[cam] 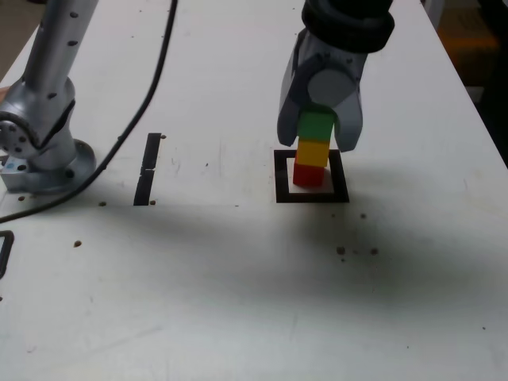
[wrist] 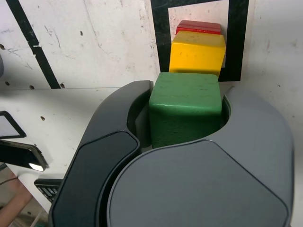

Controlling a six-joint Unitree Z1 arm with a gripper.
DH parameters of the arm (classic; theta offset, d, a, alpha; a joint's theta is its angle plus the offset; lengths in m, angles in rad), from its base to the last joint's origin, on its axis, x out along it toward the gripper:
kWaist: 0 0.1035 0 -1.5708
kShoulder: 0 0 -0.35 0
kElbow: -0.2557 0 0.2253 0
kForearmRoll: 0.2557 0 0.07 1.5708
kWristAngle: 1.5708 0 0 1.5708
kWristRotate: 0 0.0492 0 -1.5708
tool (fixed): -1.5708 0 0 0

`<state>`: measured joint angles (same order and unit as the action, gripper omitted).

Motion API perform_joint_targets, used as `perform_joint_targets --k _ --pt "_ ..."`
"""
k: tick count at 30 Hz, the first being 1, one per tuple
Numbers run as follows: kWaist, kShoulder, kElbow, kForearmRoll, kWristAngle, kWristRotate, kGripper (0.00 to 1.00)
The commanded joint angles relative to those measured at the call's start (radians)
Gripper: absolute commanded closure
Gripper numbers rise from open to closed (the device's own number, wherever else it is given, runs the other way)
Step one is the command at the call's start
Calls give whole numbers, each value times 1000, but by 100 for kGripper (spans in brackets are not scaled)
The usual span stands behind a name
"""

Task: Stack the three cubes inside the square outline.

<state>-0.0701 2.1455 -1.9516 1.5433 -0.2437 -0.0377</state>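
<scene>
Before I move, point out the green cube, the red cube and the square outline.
Green cube (wrist: 185,90): wrist view, on its upper face.
Red cube (cam: 308,175): exterior view, on the side showing below the yellow cube (cam: 313,153).
Square outline (cam: 282,178): exterior view, on its left black border.
</scene>
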Motion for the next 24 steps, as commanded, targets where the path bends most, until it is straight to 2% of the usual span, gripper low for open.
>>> perform_joint_targets --k 1,9,24 --pt "5 3 3 0 -1 5 65" --pt "22 5 20 -11 1 19 58" --pt "29 6 34 -40 9 33 37"
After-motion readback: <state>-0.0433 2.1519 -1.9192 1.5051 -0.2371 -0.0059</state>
